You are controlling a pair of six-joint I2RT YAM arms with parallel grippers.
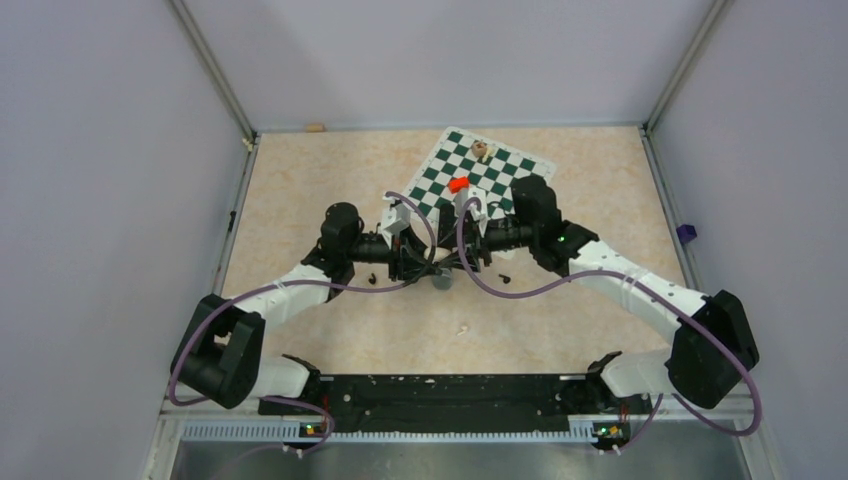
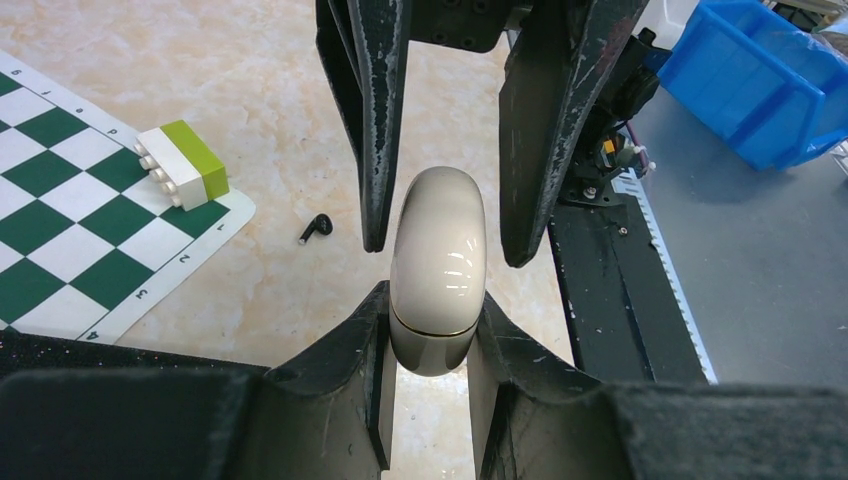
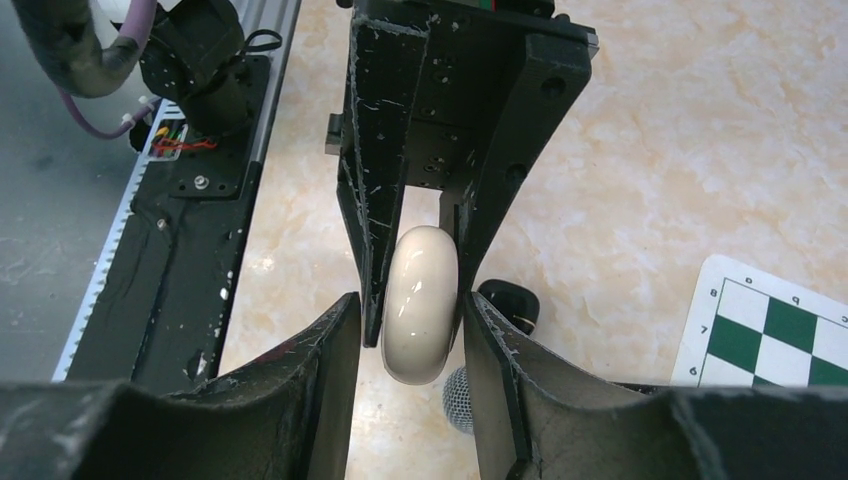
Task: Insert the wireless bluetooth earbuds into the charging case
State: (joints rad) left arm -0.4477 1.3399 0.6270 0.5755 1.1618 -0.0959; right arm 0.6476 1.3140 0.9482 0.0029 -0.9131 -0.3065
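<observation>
Left gripper (image 2: 428,300) clamps one end of the off-white charging case (image 2: 437,250) while right gripper (image 3: 410,300) stands parted around the other; a black earbud (image 2: 315,228) lies beside the chessboard mat (image 2: 70,250).

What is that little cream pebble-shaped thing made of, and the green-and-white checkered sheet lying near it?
The case looks like hard, glossy plastic, off-white: sharp highlights glint on its rounded shell, and a thin seam runs round it. The checkered board looks like a thin printed sheet, matte, perhaps paper or vinyl: it lies flat with almost no edge thickness and no shine.
</observation>
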